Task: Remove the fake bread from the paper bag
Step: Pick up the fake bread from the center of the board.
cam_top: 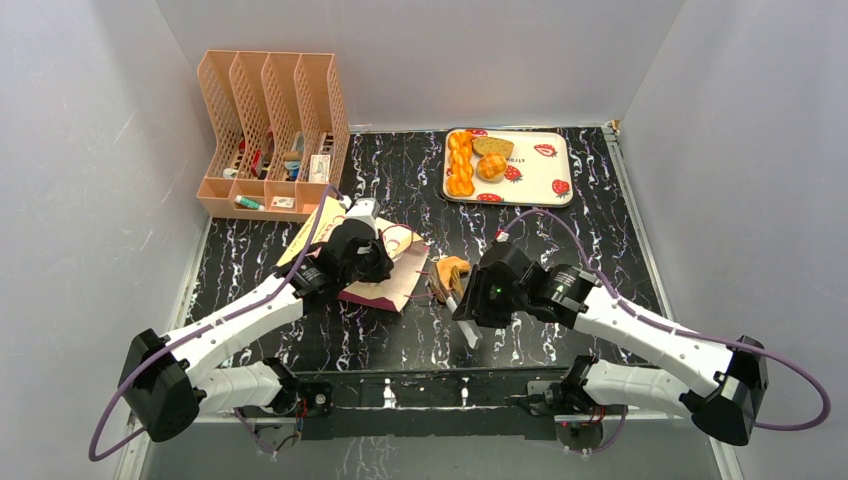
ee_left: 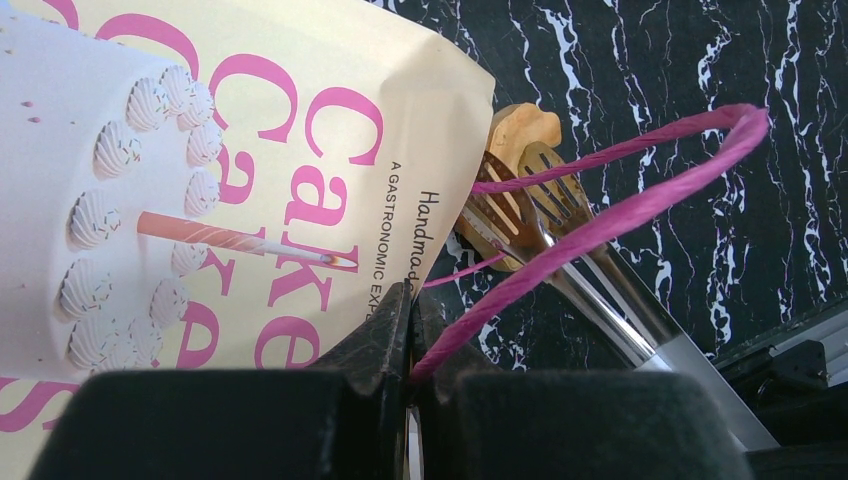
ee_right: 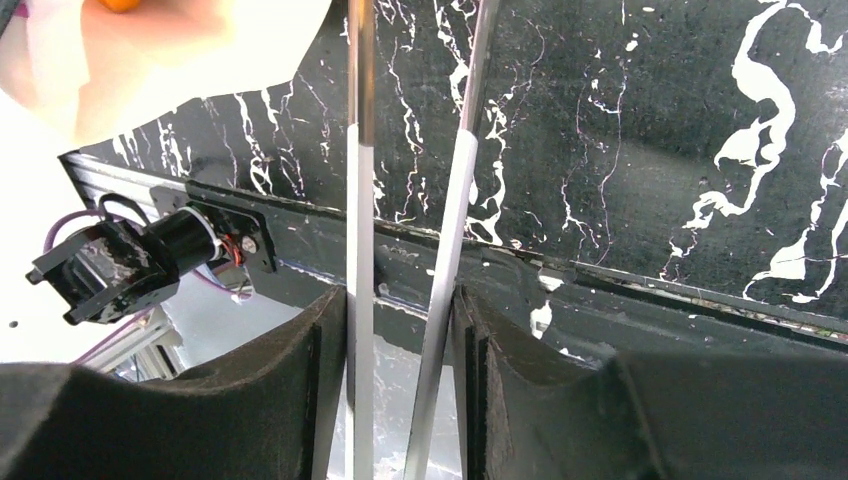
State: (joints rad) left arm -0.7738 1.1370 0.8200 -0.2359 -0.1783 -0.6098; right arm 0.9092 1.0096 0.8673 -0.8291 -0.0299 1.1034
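Observation:
The paper bag lies flat on the black marbled table, its mouth facing right; its "Cakes" lettering fills the left wrist view. My left gripper is shut on the bag's pink cord handle. My right gripper is shut on metal tongs. The tong tips hold a golden piece of fake bread just outside the bag's mouth. A braided loaf, a brownish piece and a round bun lie on the tray.
A white strawberry-print tray stands at the back right. A peach plastic file rack with small items stands at the back left. Grey walls enclose the table on three sides. The table's near metal edge shows in the right wrist view.

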